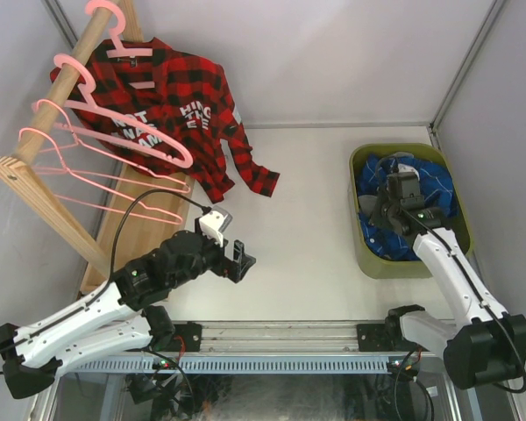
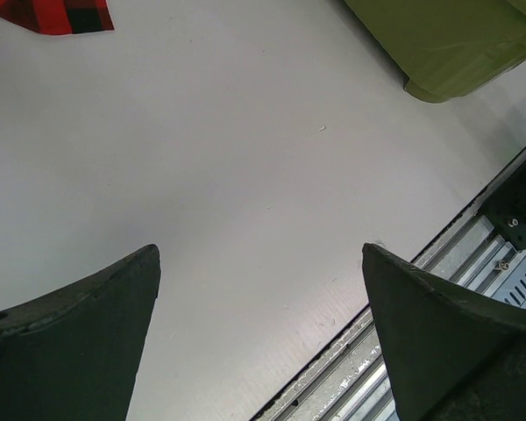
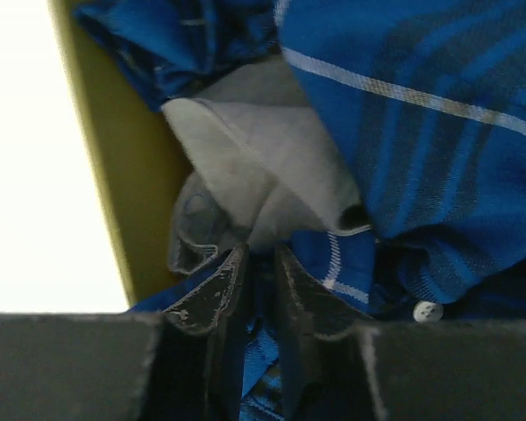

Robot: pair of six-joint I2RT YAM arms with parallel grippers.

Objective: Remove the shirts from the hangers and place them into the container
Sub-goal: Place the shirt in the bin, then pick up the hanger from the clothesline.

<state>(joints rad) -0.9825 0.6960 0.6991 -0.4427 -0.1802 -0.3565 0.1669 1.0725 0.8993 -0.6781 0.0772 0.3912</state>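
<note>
A red-black plaid shirt (image 1: pixel 180 105) with white lettering hangs on a pink hanger (image 1: pixel 127 53) at the back left; the end of its sleeve shows in the left wrist view (image 2: pixel 53 13). The olive-green container (image 1: pixel 366 254) at the right holds a blue plaid shirt (image 1: pixel 434 189) and a grey shirt (image 3: pixel 254 167). My right gripper (image 1: pixel 387 217) reaches down into the container, its jaws (image 3: pixel 261 254) pinched close together on a fold of the blue plaid shirt (image 3: pixel 421 132). My left gripper (image 1: pixel 241 259) hovers wide open over the bare table (image 2: pixel 261 254), holding nothing.
Several empty pink hangers (image 1: pixel 79 175) hang from the thick wooden rail (image 1: pixel 70 79) above a flat wooden base board (image 1: pixel 131 219) at the left. The container's corner (image 2: pixel 438 44) shows at the top right of the left wrist view. A metal rail (image 1: pixel 280 338) runs along the near edge.
</note>
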